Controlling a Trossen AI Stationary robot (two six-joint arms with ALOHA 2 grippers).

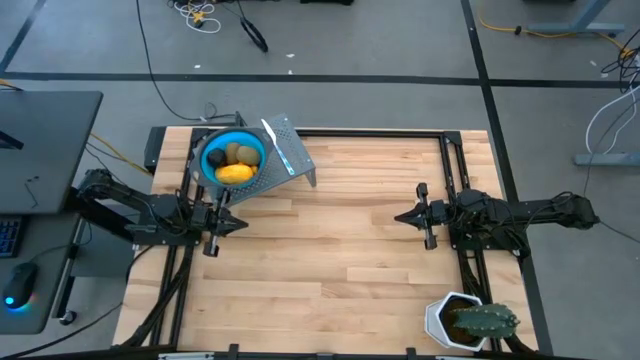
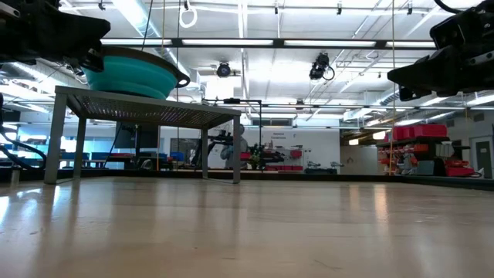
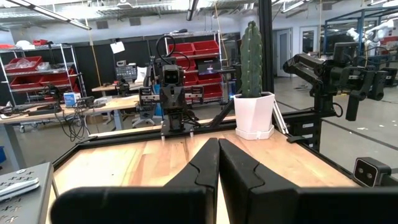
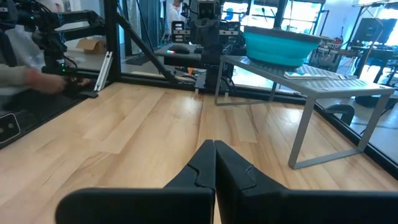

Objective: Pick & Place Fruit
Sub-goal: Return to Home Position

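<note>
The fruit lies in a teal bowl (image 1: 231, 158): a yellow oblong (image 1: 236, 173), an olive-brown oval (image 1: 233, 152), another brownish piece (image 1: 247, 153) and a black ball (image 1: 215, 157). The bowl stands on a grey perforated metal stand (image 1: 290, 160), also seen in the right wrist view (image 4: 283, 46). A thin silvery-blue stick (image 1: 277, 147) lies on the stand beside the bowl. My left gripper (image 1: 244, 223) hovers shut just near of the stand. My right gripper (image 1: 398, 216) hovers shut over the table's right half. Both hold nothing.
A spiky green cactus in a white pot (image 1: 468, 320) stands at the table's near right corner. A black metal frame (image 1: 370, 132) runs along the table edges. A person's hand (image 4: 37, 79) shows beyond the table edge in the right wrist view.
</note>
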